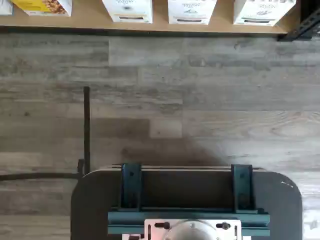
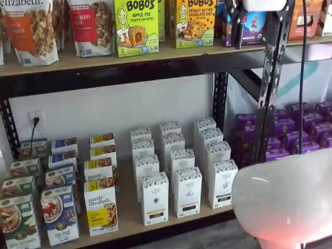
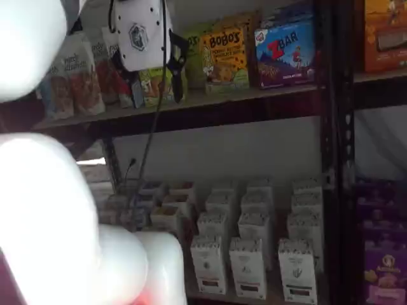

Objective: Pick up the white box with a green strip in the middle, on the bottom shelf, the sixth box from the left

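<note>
Bottom shelf (image 2: 129, 215): light tan board with a black front rail, seen in both shelf views
On it, right: three rows of tall white cartons; the white box (image 2: 223, 184) with the green strip fronts the rightmost row
On it, left: shorter cereal boxes (image 2: 101, 207) with yellow labels
Upper shelf (image 2: 104, 57): granola bags, Bobo's boxes
Floor (image 1: 200, 100): grey wood-look planks

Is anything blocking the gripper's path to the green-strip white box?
Nothing visible. The white box stands at the front of its row on the bottom shelf, and the open gripper hangs higher up, before the shelves.
</note>
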